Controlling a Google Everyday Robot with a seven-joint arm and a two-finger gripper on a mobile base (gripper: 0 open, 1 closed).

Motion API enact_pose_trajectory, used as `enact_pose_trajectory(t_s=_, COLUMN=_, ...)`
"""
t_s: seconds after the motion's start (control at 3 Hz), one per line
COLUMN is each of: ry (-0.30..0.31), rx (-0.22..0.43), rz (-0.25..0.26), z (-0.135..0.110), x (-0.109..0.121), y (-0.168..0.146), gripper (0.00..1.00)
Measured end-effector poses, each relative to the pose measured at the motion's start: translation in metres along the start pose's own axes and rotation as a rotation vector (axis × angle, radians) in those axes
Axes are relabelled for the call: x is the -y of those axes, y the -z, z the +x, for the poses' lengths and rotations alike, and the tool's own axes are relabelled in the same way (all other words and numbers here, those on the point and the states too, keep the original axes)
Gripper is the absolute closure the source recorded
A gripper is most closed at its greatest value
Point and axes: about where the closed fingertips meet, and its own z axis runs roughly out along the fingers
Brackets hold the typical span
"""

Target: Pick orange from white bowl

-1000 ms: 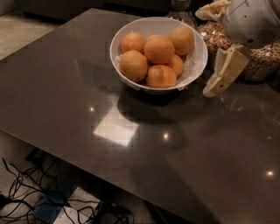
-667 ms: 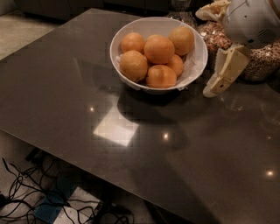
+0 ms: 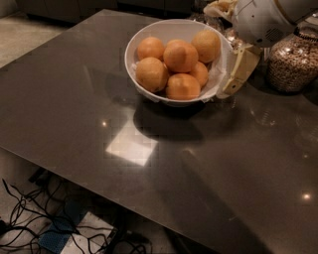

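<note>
The white bowl [image 3: 149, 89] stands at the far middle of the dark table and holds several oranges on a crinkled white lining. The orange [image 3: 180, 55], the largest and deep orange, lies on top in the middle of the pile. A paler, yellower orange [image 3: 206, 45] lies behind it to the right, and smaller ones [image 3: 151, 74] lie around it. My gripper [image 3: 234, 79], cream-coloured under a white wrist, hangs just outside the bowl's right rim, beside the bowl and to the right of the orange. It holds nothing that shows.
A glass jar of nuts [image 3: 293, 62] stands right of the gripper at the table's far right. One pale [image 3: 221, 7] finger of my gripper shows above the bowl's far right rim. The dark table [image 3: 99, 124] stretches toward me, with cables [image 3: 30, 218] on the floor below its near edge.
My gripper has moved left from beside the jar to the bowl's right rim. The bowl and the oranges have not moved.
</note>
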Motion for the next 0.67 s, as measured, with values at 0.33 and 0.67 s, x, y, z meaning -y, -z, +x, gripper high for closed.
enact_pose_trajectory(t_s=0.33, ry=0.000, rx=0.000, rz=0.000, z=0.0000, x=0.0000, y=0.0000, gripper=0.00)
enact_pose_trajectory(t_s=0.67, ry=-0.024, rx=0.010, rz=0.002, z=0.0051, x=0.0029, y=-0.0056, gripper=0.00)
